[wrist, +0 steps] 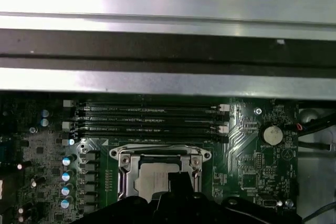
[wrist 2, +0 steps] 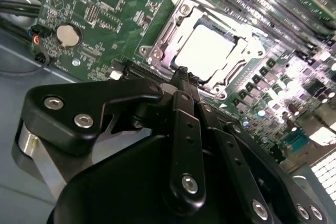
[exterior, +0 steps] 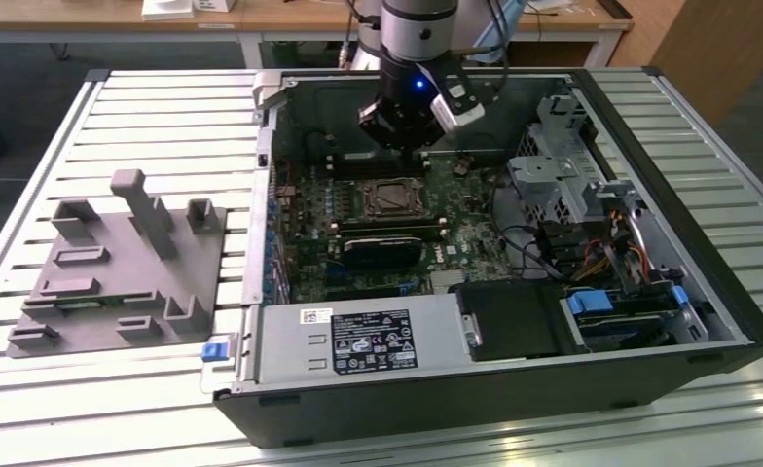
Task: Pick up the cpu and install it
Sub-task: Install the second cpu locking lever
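One cpu (wrist 2: 211, 52) sat in its socket (wrist 2: 181, 9) (already in); my gripper (wrist 2: 182, 72) hung above, fingers pressed together, holding nothing.

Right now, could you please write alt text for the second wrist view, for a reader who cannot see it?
The silvery cpu lies in the metal-framed socket on a green motherboard. The black gripper is in the foreground, its tip at the socket's edge, shut and holding nothing.

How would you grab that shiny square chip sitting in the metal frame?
The cpu lies flat inside the socket, whose frame hugs its edges. Probably best to come straight down from above and pinch two opposite edges, since only its flat top is open.
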{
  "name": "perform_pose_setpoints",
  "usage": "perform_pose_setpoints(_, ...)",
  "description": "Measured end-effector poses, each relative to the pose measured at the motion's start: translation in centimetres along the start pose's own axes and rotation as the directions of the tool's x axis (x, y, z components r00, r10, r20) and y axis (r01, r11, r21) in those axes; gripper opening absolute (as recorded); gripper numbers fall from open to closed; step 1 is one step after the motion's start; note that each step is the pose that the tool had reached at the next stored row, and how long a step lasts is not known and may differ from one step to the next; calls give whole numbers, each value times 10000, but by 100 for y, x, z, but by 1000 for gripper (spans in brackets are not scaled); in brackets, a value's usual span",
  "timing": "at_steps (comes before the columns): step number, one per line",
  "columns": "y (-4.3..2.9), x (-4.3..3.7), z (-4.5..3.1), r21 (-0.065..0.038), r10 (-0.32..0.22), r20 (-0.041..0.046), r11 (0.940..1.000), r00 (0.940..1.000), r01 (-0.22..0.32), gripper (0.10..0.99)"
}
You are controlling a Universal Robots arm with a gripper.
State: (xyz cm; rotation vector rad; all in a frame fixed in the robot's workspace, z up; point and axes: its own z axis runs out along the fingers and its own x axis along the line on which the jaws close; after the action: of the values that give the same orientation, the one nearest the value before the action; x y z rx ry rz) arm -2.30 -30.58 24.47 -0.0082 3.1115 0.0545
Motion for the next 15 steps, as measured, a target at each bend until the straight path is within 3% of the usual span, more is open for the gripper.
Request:
perform_pose_setpoints(8, -162, 1, -2, -1, 4, -111, 10000, 9999, -4, 106)
perform_pose_setpoints(15, -278, 2, -2, -9, 4, -115, 10000, 9999, -4, 106)
